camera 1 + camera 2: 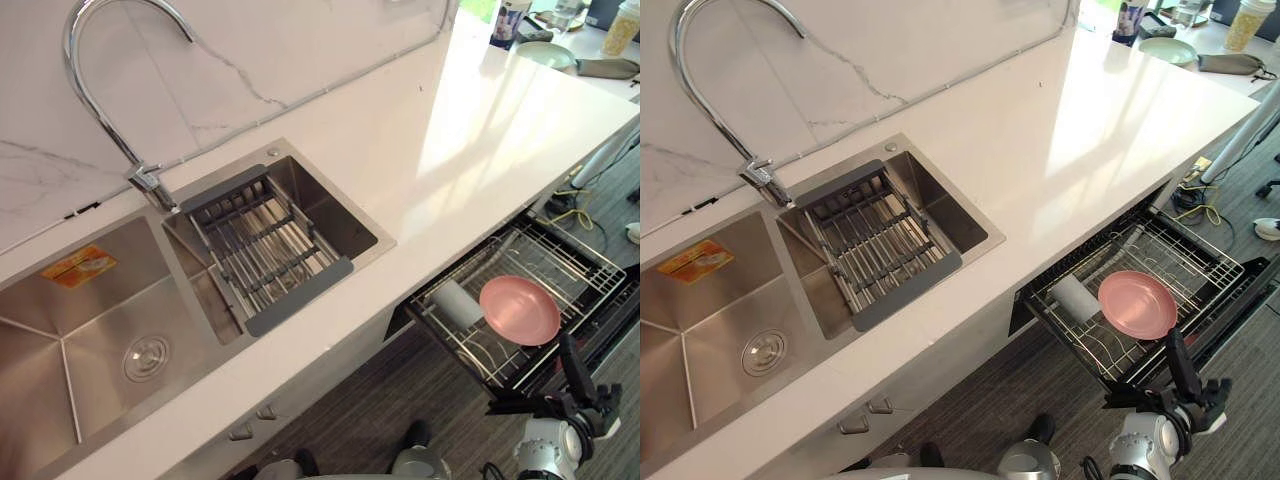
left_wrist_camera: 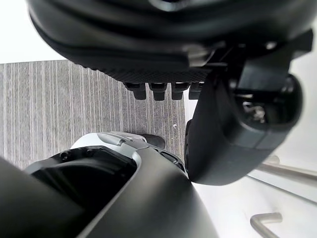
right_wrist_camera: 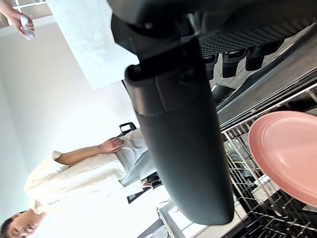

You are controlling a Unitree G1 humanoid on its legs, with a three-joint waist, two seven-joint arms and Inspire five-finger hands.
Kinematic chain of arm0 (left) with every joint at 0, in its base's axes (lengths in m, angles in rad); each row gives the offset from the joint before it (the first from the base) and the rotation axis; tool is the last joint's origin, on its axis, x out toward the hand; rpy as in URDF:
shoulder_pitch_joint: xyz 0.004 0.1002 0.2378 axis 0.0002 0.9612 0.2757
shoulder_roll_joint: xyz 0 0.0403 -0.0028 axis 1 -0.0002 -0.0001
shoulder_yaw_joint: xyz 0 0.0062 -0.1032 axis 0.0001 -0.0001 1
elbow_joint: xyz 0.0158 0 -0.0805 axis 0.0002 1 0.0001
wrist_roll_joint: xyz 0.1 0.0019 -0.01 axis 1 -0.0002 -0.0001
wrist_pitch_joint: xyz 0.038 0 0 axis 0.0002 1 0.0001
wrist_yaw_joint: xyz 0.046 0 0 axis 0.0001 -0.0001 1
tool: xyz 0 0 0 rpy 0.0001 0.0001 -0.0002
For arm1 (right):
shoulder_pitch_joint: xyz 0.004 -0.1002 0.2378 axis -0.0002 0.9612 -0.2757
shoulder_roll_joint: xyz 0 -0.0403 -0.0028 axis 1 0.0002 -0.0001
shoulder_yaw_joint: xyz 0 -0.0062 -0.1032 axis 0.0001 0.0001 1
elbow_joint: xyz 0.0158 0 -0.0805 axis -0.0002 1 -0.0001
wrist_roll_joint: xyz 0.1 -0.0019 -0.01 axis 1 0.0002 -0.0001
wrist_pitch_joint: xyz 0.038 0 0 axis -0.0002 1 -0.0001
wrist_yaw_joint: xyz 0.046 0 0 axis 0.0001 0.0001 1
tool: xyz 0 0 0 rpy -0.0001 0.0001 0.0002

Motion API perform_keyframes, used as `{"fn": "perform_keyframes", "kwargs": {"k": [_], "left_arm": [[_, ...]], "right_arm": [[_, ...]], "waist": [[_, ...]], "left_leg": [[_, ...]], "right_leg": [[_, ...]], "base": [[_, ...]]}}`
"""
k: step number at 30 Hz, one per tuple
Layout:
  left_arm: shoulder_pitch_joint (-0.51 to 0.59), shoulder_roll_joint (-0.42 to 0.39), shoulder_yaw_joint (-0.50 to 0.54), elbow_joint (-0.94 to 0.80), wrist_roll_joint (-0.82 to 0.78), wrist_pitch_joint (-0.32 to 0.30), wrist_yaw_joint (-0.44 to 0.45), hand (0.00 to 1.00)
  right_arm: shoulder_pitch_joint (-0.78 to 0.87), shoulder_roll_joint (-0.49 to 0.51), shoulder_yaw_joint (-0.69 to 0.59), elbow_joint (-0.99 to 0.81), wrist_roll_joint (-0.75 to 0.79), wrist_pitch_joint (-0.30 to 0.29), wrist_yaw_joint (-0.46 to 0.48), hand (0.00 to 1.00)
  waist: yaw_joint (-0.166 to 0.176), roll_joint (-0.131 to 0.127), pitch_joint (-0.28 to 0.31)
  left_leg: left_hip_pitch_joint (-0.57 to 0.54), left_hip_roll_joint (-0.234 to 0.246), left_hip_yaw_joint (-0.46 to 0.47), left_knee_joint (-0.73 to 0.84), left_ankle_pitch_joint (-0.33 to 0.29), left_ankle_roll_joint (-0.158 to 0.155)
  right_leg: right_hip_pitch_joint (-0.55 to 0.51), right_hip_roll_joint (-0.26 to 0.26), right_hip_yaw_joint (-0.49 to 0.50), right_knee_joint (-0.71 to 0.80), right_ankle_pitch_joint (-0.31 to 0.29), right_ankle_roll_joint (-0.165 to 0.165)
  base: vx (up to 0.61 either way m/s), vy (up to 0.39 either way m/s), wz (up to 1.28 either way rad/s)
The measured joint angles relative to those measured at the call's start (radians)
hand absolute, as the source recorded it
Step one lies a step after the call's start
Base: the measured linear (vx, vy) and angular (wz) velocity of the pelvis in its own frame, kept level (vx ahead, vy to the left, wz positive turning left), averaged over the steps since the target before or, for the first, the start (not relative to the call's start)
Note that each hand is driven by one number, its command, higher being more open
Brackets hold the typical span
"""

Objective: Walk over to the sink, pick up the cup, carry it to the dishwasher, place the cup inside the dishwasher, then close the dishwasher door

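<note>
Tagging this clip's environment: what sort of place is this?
Most likely a kitchen, maybe a demo one: a steel double sink with a curved tap in a white counter, and a pulled-out dishwasher rack holding a pink plate.

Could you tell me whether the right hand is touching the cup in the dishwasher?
Apart. The left eye view shows the right hand at the rack's near edge, with the pink plate between it and the cup.

A white, grey-veined marble wall (image 1: 250, 60) rises behind the long white counter (image 1: 480, 130), where a bright patch of light falls. Grey striped floor (image 1: 370, 410) runs below its front.
</note>
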Motion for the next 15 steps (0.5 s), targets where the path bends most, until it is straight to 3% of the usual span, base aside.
{"fn": "perform_keyframes", "kwargs": {"k": [7,15], "left_arm": [[0.000,0.000,0.000,0.001,0.020,-0.001,-0.007,1.00],[0.002,-0.005,-0.004,0.009,0.055,-0.025,-0.018,1.00]], "right_arm": [[0.000,0.000,0.019,0.008,0.127,-0.001,0.084,1.00],[-0.031,-0.046,0.043,0.077,0.282,0.041,0.183,1.00]], "waist": [[0.002,0.003,-0.001],[0.004,0.018,0.001]], "left_leg": [[-0.001,0.001,-0.028,-0.009,0.019,-0.001],[-0.011,0.002,-0.064,-0.011,0.037,-0.003]], "right_leg": [[0.015,0.001,-0.030,-0.002,0.000,0.000],[0.028,0.002,-0.064,-0.002,-0.002,0.001]], "base": [[-0.02,0.000,0.12],[-0.03,0.014,0.12]]}}
